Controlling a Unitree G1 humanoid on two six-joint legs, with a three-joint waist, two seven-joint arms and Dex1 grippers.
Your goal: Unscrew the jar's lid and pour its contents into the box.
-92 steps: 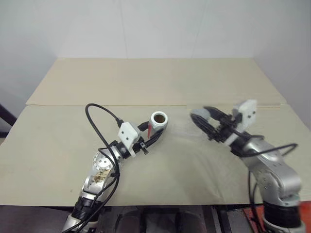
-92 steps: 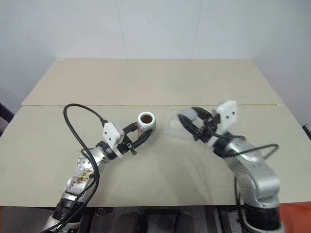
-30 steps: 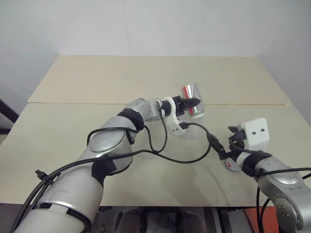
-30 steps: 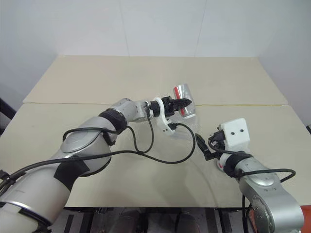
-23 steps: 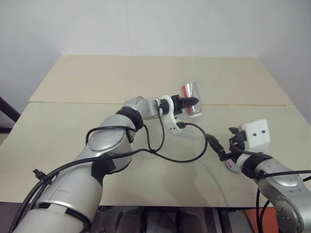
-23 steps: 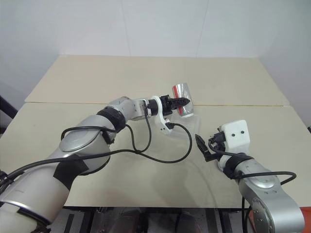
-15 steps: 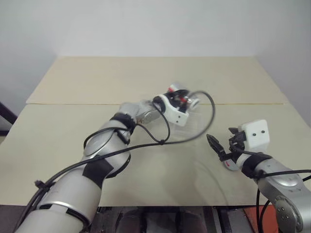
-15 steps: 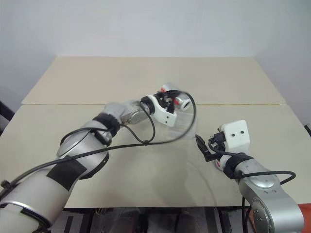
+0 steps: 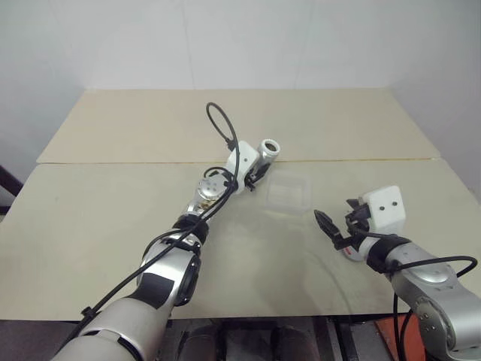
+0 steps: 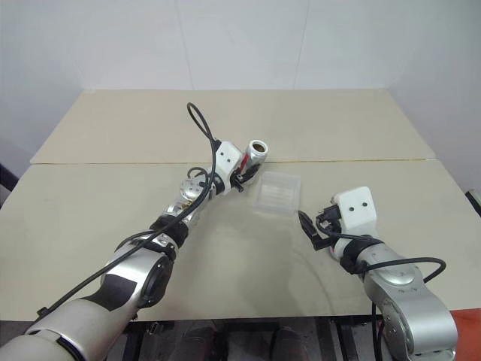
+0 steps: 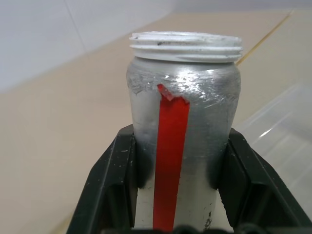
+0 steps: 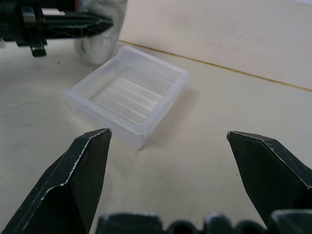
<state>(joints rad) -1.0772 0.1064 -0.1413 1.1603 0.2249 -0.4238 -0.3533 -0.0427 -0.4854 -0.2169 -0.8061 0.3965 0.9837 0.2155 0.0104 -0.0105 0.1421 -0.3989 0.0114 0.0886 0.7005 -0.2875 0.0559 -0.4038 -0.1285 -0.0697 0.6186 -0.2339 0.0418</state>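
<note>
Jar [image 11: 183,136]: silvery cylinder, red stripe, white threaded rim, lidless, upright just beside the box [image 9: 289,191], pinched between left gripper [image 11: 180,190] fingers. Box: clear ribbed plastic tray, rounded corners. Right gripper [image 12: 180,161] spread wide, near box.

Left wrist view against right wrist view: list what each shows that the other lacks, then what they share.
Left wrist view alone: the jar's open threaded rim. Right wrist view alone: the right gripper open, and the whole box. Shared: jar, left gripper, box, table.
</note>
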